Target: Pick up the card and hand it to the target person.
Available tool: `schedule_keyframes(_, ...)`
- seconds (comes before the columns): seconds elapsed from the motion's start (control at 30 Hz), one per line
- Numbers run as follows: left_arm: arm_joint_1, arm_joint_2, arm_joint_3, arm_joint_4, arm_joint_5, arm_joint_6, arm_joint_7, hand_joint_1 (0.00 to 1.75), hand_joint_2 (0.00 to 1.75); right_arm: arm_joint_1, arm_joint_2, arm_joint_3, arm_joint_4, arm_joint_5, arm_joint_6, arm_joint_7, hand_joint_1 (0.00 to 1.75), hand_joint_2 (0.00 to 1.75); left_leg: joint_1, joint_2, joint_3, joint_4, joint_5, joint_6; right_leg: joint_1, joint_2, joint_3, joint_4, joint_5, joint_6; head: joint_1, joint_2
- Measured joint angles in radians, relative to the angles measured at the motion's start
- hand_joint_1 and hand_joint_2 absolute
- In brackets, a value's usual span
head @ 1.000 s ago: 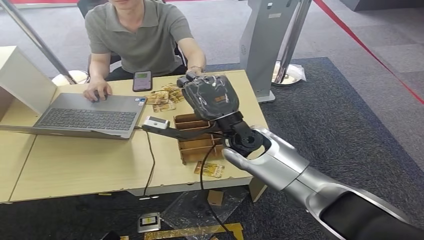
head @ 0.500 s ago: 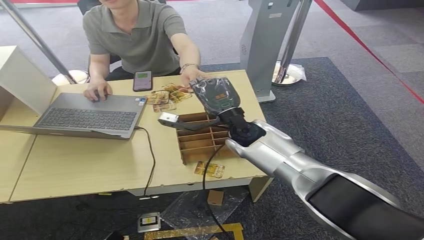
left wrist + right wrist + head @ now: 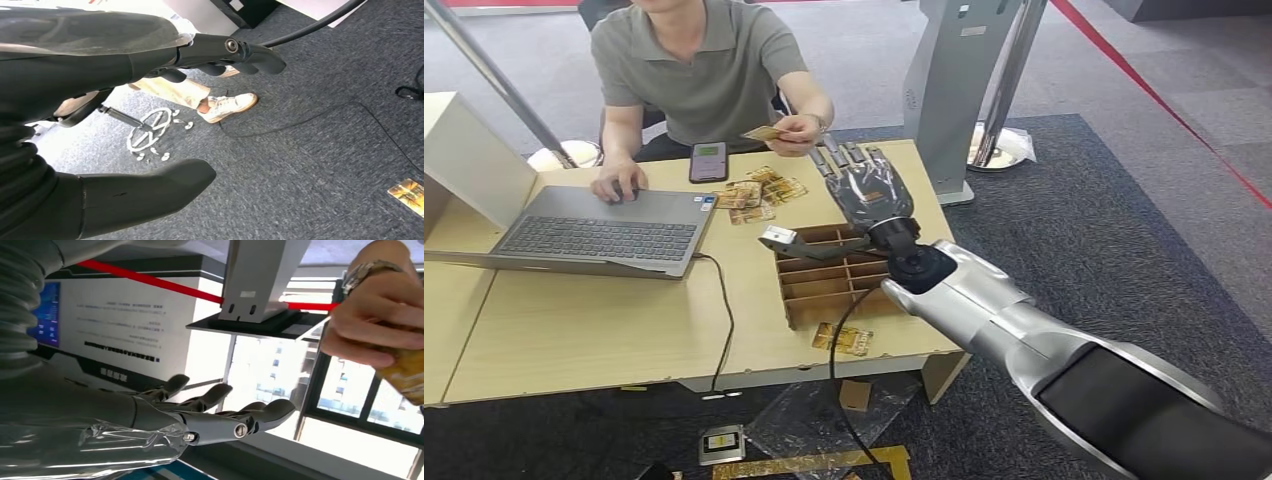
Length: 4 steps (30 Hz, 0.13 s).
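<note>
While the head view looks down over the counter [image 3: 574,330], we note the right robot hand [image 3: 866,185] raised above its far edge, fingers stretched out flat and apart, holding nothing. The card [image 3: 764,132] is pinched in the person's hand [image 3: 796,130], just beyond the robot fingertips and apart from them. The person [image 3: 699,70] sits behind the counter, other hand resting on the open laptop [image 3: 599,232]. A phone [image 3: 708,161] lies beside the laptop. Loose gold cards [image 3: 759,190] are scattered on the counter between the phone and the robot hand. A wooden divided tray [image 3: 824,275] sits under the robot's wrist, and another gold card [image 3: 844,339] lies near the counter's front edge. A white box [image 3: 469,160] stands at the left end. A grey kiosk stand [image 3: 949,90] rises behind the counter on the carpet.

Left wrist view: we see the left robot hand [image 3: 125,120] hanging over grey carpet [image 3: 310,150], thumb and dark fingers held well apart with nothing between them. A white shoe [image 3: 227,106] and a trouser leg show beyond the fingers. One gold card on the floor [image 3: 407,195] lies at the picture's edge.

Right wrist view: the right robot hand [image 3: 190,420] shows its fingers extended and spread, palm bare. The person's hand [image 3: 375,315], a watch at the wrist, grips the card [image 3: 405,372] close to the robot fingertips but not touching them. Windows [image 3: 310,385] and a wall panel lie behind.
</note>
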Motion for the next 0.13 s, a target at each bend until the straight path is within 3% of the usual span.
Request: schedule_keyframes(0.13,0.001,0.002,0.000,0.000,0.000,0.000,-0.014,0.00,1.75,0.009,-0.017,-0.009,-0.047,0.008,0.109,0.018,0.00,1.75,0.000,0.000,0.000,0.000,0.000,0.000,0.000,0.000,0.000,0.000,0.000,0.000,0.000,0.000)
